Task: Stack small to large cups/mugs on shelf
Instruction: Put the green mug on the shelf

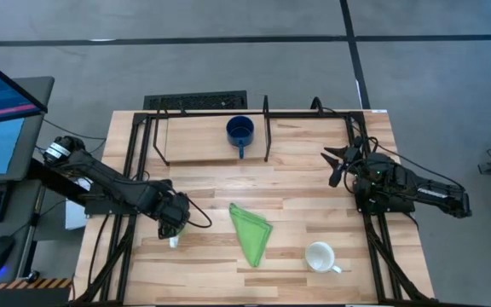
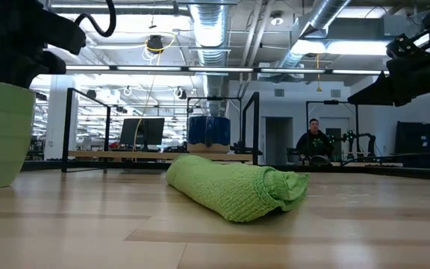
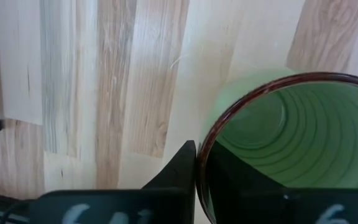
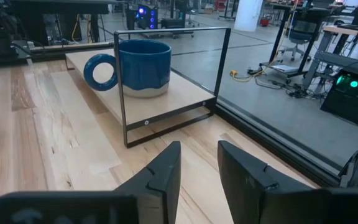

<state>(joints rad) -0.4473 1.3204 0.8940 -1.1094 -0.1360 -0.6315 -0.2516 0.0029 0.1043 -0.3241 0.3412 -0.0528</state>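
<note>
We see the left gripper (image 1: 174,223) clamped on the green mug's (image 3: 291,143) rim at the table's (image 1: 297,183) front left; right gripper (image 1: 337,164) hovers part-open, empty, beside the shelf (image 1: 203,141).

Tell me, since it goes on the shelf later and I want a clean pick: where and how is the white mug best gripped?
Probably by the rim, from straight above. The white mug stands upright with its mouth open to the top, so one finger could go inside the wall and one outside. Its handle points toward the right edge of the table, so grip a part of the rim away from it. The idle right gripper is nearer.
</note>
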